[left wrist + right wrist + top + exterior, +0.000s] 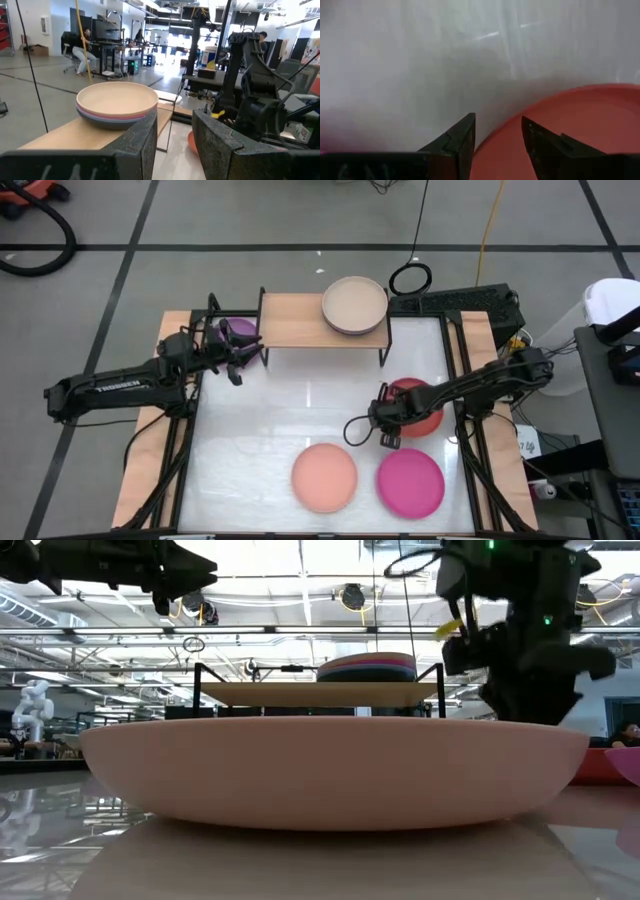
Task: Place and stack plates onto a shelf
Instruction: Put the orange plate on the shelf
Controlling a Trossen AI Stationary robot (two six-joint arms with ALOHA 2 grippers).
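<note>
Plates stack [354, 304] on shelf [295, 321], right claw [388, 434] spread at red plate [424, 408], left claw [238, 360] spread, arm lettered TROSSEN.

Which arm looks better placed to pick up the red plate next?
Probably the right. The right gripper hangs over the red plate's edge, jaws open astride its rim in the wrist view. The left gripper is open too, at the shelf's far end.

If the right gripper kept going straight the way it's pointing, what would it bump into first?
Probably the round red plate or the white table beside it. The right gripper points down with its open fingers straddling that plate's rim; depth is unclear.
</note>
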